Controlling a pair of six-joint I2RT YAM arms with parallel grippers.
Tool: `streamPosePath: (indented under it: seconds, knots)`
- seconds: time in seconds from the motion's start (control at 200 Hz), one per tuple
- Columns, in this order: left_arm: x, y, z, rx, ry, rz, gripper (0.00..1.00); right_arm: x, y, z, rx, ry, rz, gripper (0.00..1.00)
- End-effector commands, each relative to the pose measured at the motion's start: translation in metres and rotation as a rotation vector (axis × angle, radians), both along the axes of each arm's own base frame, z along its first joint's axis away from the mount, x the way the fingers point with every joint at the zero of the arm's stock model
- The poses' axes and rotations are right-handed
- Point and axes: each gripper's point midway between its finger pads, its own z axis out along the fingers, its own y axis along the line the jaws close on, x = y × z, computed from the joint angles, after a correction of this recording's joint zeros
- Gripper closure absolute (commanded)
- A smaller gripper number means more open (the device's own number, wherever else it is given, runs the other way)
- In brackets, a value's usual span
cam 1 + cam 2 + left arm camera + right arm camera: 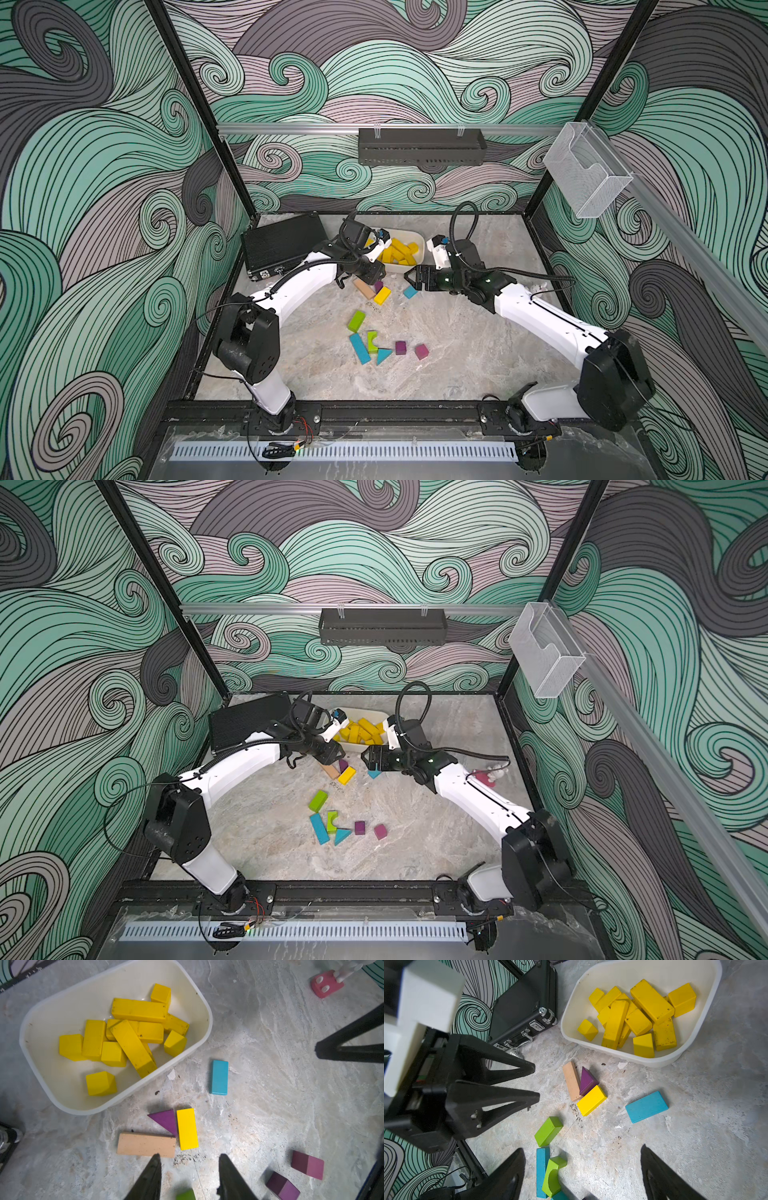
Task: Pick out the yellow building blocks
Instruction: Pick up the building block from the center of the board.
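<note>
One yellow building block [187, 1128] lies flat on the table [457, 332] beside a purple triangle [165, 1121] and a tan bar [146, 1145]; it also shows in both top views [382, 295] [346, 775] and in the right wrist view [591, 1100]. Several more yellow blocks [133, 1028] [633, 1016] are piled in the white bin [62, 1088] [405, 269]. My left gripper [190, 1157] [536, 1082] hangs just short of the loose yellow block, open and empty. My right gripper [582, 1149] [409, 276] hovers open over the table near a blue block [646, 1106], holding nothing.
A black case [282, 245] lies at the back left beside the bin. Lime [356, 321], blue [359, 349] and purple blocks [421, 351] are scattered mid-table. A pink object [326, 984] sits at the right edge.
</note>
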Motion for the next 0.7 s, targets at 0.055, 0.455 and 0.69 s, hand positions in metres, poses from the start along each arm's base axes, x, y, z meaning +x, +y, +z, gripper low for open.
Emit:
streamPosePath:
  seconds: [0.055, 0.455, 0.69]
  knots:
    - [-0.008, -0.016, 0.026, -0.103, 0.022, -0.024, 0.54, 0.002, -0.001, 0.002, -0.002, 0.026, -0.018, 0.14]
    - [-0.028, -0.038, -0.011, -0.159, 0.160, -0.105, 0.54, 0.018, 0.009, -0.008, 0.085, 0.068, -0.078, 0.26]
    - [-0.021, -0.029, -0.045, -0.044, 0.173, -0.085, 0.53, 0.022, 0.010, -0.019, 0.155, 0.121, -0.111, 0.26]
